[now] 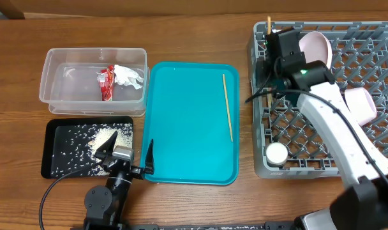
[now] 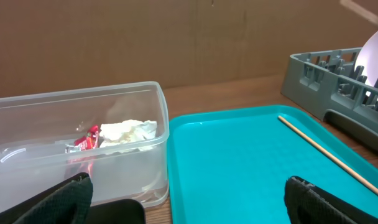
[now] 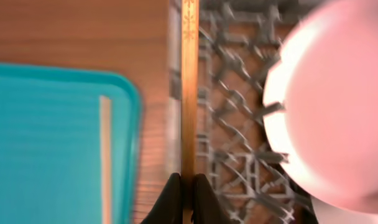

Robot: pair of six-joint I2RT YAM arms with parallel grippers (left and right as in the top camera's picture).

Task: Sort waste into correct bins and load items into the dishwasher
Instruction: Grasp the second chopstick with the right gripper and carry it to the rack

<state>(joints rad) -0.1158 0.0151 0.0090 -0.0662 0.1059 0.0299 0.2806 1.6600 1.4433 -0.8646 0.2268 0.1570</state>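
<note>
Your right end effector [image 3: 184, 190] is clamped on one chopstick [image 3: 189, 93], which sits at the 10 o'clock corner of the dish rack [image 1: 296, 131], just beside the plate [image 1: 315, 46] standing among the pegs. You cannot tell whether its tip touches the rack.

The other chopstick [image 1: 227, 105] lies on the teal tray [image 1: 181, 115], near its 3 o'clock edge and running from 12 to 6.

Your left end effector [image 1: 130, 145] has its fingers apart and holds nothing. It is at the teal tray's 7 o'clock corner, next to the black tray [image 1: 50, 153] that holds the rice [image 1: 104, 137].

On the worktop [image 1: 181, 25], at 10 o'clock from the teal tray, the clear tub [image 1: 60, 96] holds the red wrapper [image 1: 106, 83] and the napkin [image 1: 129, 76], touching each other.

A bowl [image 1: 358, 105] rests toward the rack's 3 o'clock side, and a cup [image 1: 276, 153] is at its 7 o'clock corner.
</note>
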